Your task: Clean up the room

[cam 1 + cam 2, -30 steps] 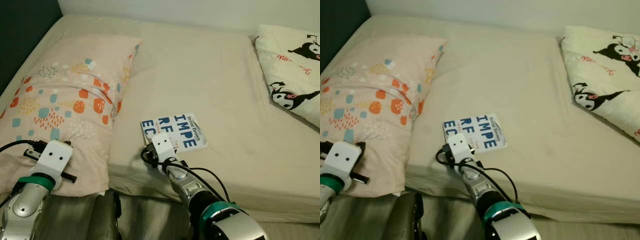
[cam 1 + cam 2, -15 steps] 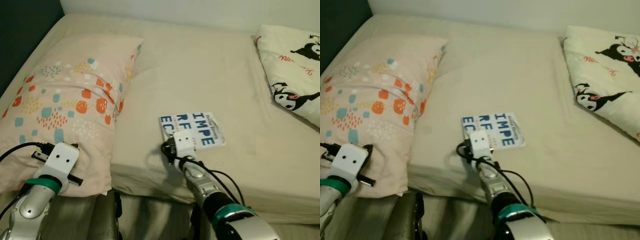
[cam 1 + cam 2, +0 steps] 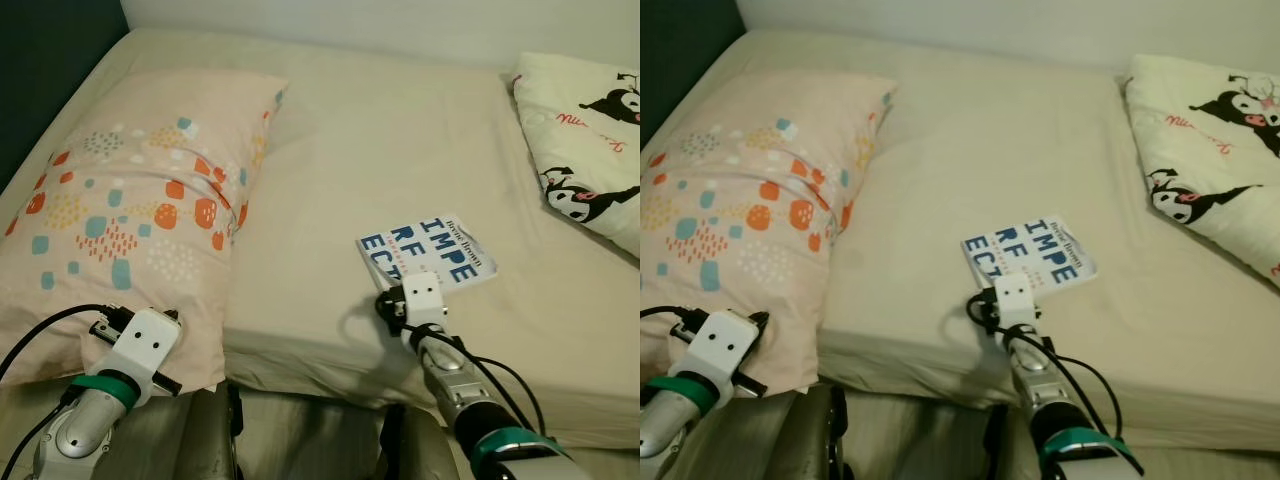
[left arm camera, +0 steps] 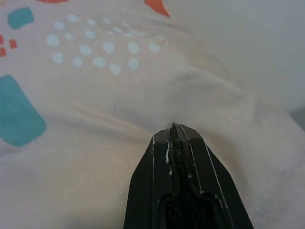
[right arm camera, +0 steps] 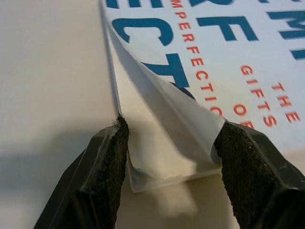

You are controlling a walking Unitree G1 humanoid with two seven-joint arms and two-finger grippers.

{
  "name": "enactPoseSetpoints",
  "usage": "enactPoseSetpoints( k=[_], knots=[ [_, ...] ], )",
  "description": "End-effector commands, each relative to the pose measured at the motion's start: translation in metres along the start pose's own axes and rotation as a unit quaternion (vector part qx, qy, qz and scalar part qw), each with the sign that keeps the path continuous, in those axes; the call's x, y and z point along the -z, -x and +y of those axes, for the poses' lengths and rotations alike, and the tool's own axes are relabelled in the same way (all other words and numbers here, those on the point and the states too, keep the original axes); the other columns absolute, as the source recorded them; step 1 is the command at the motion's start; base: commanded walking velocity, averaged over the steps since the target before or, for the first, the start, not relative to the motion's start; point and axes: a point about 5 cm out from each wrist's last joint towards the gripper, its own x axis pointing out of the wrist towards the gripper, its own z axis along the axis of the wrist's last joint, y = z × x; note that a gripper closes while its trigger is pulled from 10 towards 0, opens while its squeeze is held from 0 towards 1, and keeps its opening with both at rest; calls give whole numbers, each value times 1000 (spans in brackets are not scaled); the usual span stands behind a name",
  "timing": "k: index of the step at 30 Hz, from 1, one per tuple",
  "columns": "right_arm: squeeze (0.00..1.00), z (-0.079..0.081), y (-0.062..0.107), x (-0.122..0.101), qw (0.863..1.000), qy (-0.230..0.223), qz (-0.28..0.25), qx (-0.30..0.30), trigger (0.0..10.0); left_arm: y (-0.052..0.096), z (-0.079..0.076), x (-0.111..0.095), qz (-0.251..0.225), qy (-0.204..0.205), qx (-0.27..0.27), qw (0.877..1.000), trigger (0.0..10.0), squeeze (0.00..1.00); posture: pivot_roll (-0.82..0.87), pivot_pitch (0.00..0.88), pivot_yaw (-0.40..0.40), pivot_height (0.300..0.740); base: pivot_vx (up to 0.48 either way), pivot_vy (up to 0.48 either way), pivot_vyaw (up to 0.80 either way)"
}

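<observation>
So the book (image 3: 428, 250) has slid to the right along the bed (image 3: 400, 140) since a second ago, and the right gripper (image 5: 167, 157) has gone with it. It's now further from the patterned pillow (image 3: 130, 200), near the bed's front edge, with a wide stretch of bare sheet behind it up to the cartoon-print pillow (image 3: 585, 140) at the far right. The right gripper's fingers (image 5: 102, 176) sit apart, straddling the book's near corner where the cover curls up a bit. The left gripper (image 4: 175, 138) has its fingers pressed together, tip right at the patterned pillow's fabric near the front-left corner of the bed.
</observation>
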Motion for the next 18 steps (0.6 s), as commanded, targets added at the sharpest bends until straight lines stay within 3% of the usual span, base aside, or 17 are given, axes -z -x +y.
enactPoseSetpoints(
  k=[1, 4, 8, 10, 11, 12, 13, 18],
  knots=[
    [0, -23, 7, 17, 998, -19, 30, 58, 10000, 4, -8, 12, 24, -6, 17, 1000, 10000, 0, 249, 136, -28, 559, 0, 0, 0],
    [0, -31, 8, 17, 996, -21, 26, 80, 10000, 5, -9, 13, 25, -6, 18, 1000, 10000, 0, 249, 136, -28, 559, 0, 0, 0],
    [0, -75, 16, 17, 980, -36, 19, 197, 10000, 7, -13, 17, 29, -11, 25, 999, 10000, 0, 248, 129, -31, 559, 0, 0, 0],
    [0, -77, 16, 17, 979, -36, 19, 202, 10000, 7, -13, 17, 29, -11, 25, 999, 10000, 0, 248, 129, -31, 559, 0, 0, 0],
    [0, -94, 20, 18, 972, -34, 22, 231, 10000, 7, -13, 17, 30, -12, 26, 999, 10000, 0, 246, 127, -32, 559, 0, 0, 0],
    [0, -94, 20, 18, 972, -34, 22, 231, 10000, 7, -13, 17, 30, -12, 26, 999, 10000, 0, 246, 127, -32, 559, 0, 0, 0],
    [0, -111, 25, 19, 964, -38, 27, 262, 10000, 7, -14, 18, 30, -12, 26, 999, 10000, 0, 246, 128, -33, 559, 0, 0, 0],
    [0, -138, 34, 19, 945, -41, 33, 322, 10000, 6, -14, 18, 29, -13, 25, 999, 10000, 0, 245, 125, -35, 559, 0, 0, 0]
  ],
)
